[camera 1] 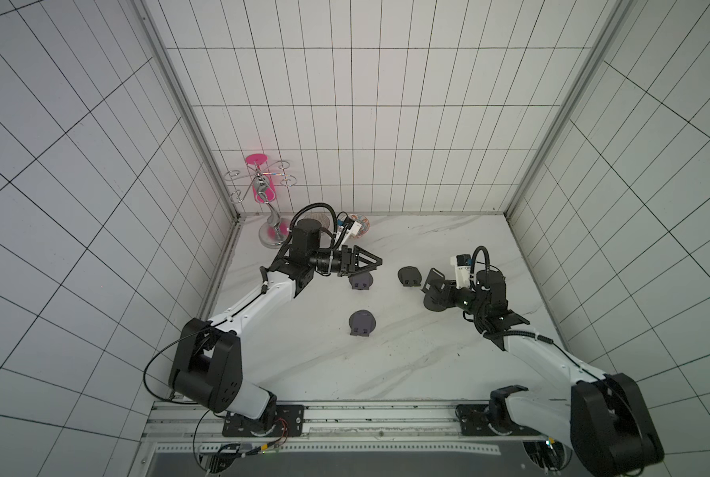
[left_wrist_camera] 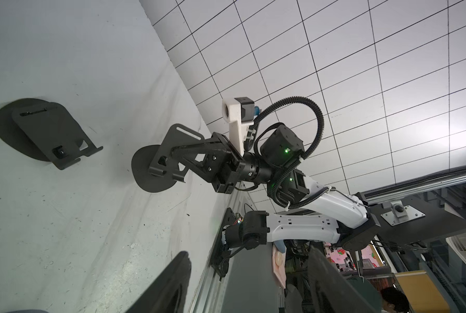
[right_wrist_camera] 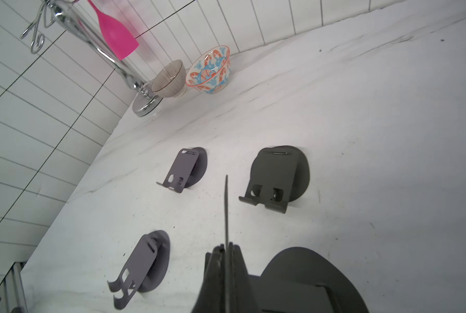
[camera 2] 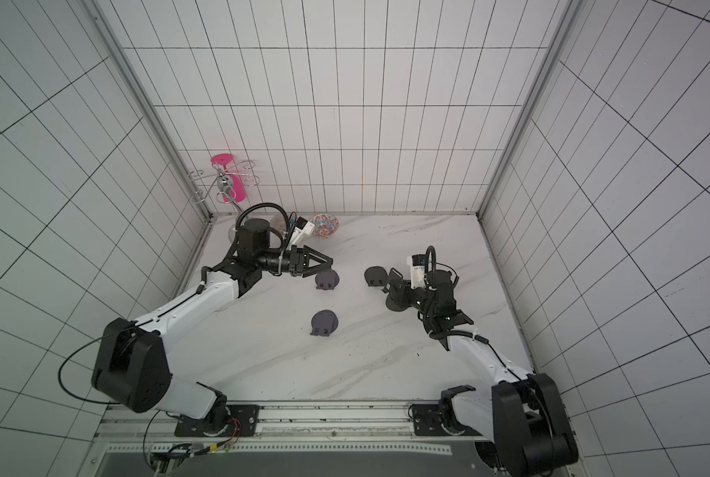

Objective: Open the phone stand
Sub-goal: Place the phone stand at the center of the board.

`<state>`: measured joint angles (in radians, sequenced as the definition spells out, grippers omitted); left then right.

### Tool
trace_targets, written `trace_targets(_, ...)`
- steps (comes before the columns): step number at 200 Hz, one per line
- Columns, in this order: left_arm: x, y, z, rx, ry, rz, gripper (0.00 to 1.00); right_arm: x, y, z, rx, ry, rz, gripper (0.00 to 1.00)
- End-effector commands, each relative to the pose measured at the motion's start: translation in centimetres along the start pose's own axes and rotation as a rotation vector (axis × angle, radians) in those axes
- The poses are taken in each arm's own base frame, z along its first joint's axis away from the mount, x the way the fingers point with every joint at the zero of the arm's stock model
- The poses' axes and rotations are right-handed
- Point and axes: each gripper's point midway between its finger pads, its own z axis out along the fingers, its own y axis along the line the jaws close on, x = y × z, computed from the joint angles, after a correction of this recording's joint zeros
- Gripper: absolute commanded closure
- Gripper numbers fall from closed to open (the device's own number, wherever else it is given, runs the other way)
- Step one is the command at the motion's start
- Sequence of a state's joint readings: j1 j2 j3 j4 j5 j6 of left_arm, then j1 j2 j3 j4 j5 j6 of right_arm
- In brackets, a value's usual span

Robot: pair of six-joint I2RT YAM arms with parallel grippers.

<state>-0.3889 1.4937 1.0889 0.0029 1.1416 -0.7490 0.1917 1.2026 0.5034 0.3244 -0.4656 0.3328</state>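
Right wrist view: a patterned bowl (right_wrist_camera: 209, 70) and a ribbed bowl (right_wrist_camera: 169, 78) stand side by side at the table's (right_wrist_camera: 362, 108) 11 o'clock corner, their insides apparently showing only glaze. At 3 o'clock the low, bent right gripper (right_wrist_camera: 226, 250) pinches the phone stand (right_wrist_camera: 302, 273) by its raised plate. In a top view, the left gripper (camera 1: 377, 265) hovers spread over a purple stand (camera 1: 360, 283) near 12 o'clock.

Phone stands (camera 1: 361, 324) on table (camera 1: 386, 371), bowls (right_wrist_camera: 209, 70) behind

White tiled walls (camera 1: 365, 103) with dark grout rise on three sides of a white marble-veined surface (camera 1: 407, 363), evenly lit.
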Motion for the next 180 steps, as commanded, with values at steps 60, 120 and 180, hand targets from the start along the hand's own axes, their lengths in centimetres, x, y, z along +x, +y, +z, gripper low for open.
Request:
trace_targets(60, 0.5, 0.7, 2.0, 0.027, 0.015, -0.01, 0.28, -9.4, -6.3, 3.6, -0.113, -0.16, 0.033, 1.0)
trace_targets(120, 0.0, 1.8, 2.6, 0.026, 0.02, -0.025, 0.28, -11.2, -11.8, 6.0, -0.148, -0.203, 0.145, 1.0)
trace_targets(180, -0.4, 2.3, 2.8, 0.022, 0.017, -0.03, 0.28, -10.8, -14.0, 7.3, -0.141, -0.102, 0.256, 0.95)
